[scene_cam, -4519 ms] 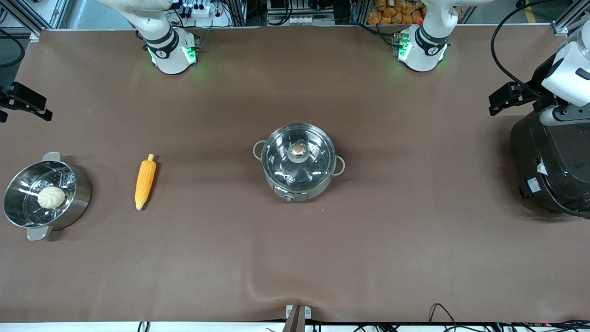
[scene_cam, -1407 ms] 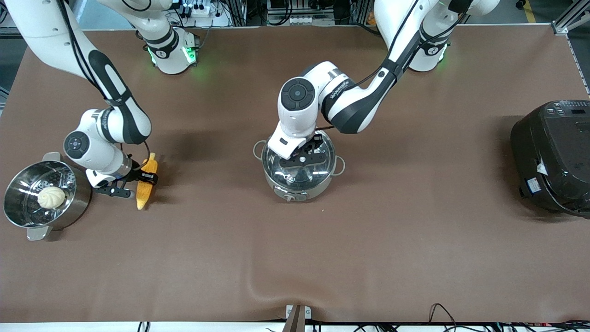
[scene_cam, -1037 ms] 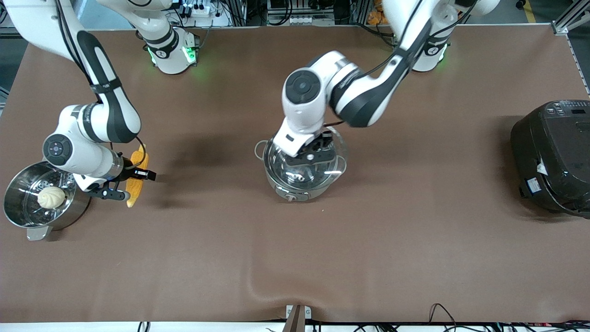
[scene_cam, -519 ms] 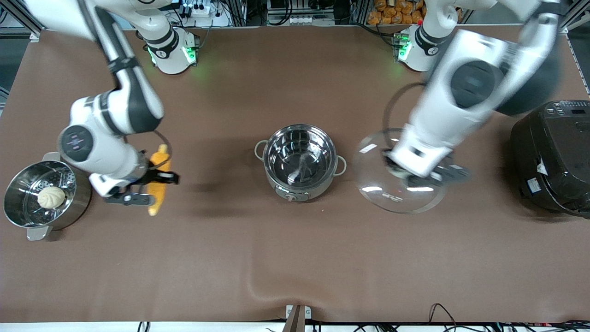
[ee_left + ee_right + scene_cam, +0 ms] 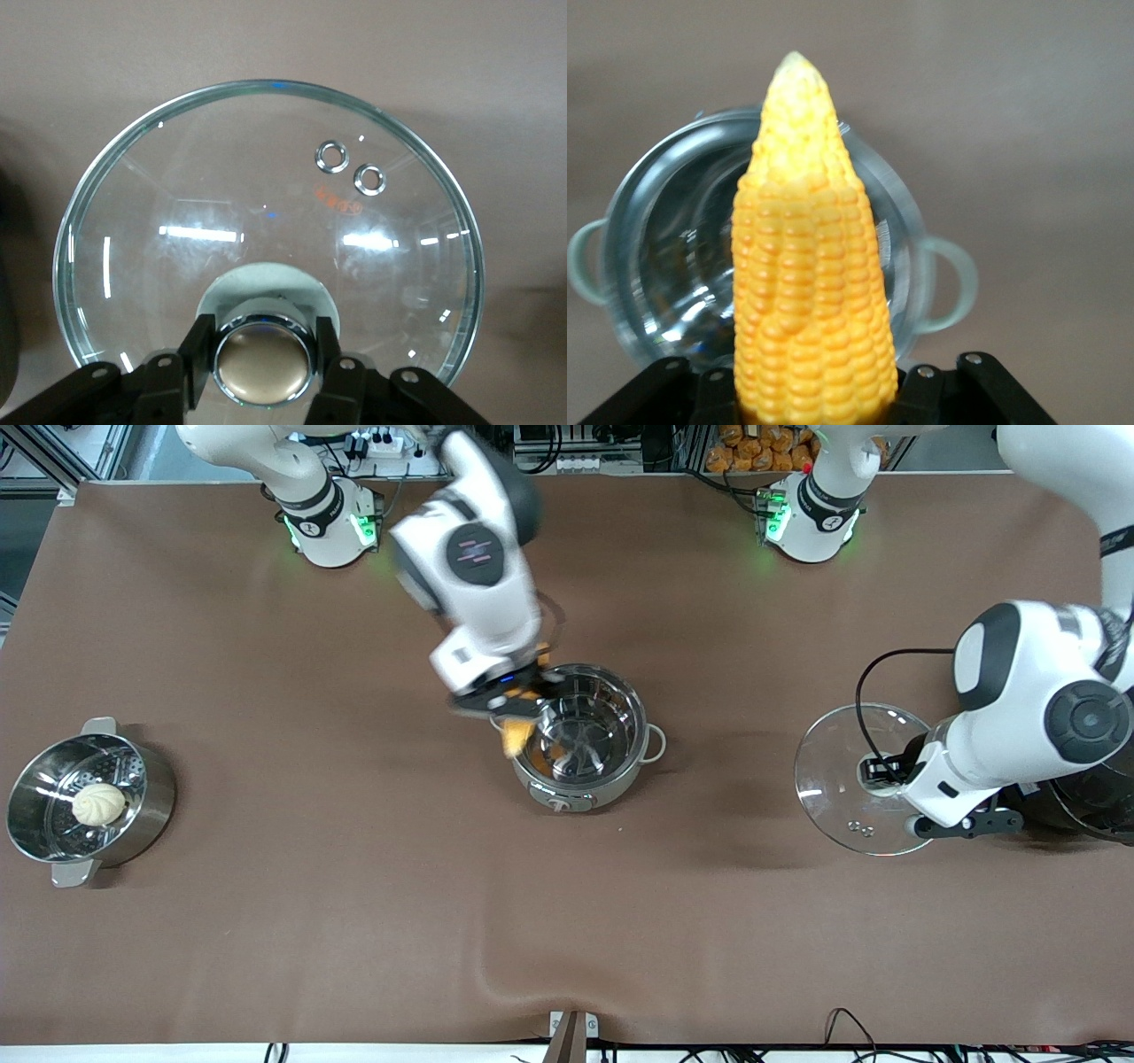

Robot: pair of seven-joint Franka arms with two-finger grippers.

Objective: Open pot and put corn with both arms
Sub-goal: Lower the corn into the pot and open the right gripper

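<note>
Corn over the open pot, lid held aside.

The right claw (image 5: 507, 707) grips the corn (image 5: 808, 266) above the rim of the uncovered pot (image 5: 580, 737). The left claw (image 5: 261, 376) is clamped on the knob of the glass lid (image 5: 266, 230), toward the left arm's end of the surface (image 5: 354, 921).

The left hand (image 5: 262, 367) grips the glass lid (image 5: 266, 221) by its copper-coloured knob (image 5: 262, 363) over the table (image 5: 266, 44).

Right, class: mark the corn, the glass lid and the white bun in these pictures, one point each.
corn (image 5: 808, 266): right wrist view, middle of the cob's kernels.
glass lid (image 5: 266, 195): left wrist view, clear dome above the knob.
white bun (image 5: 98, 804): front view, top of the bun in the steamer pot.
</note>
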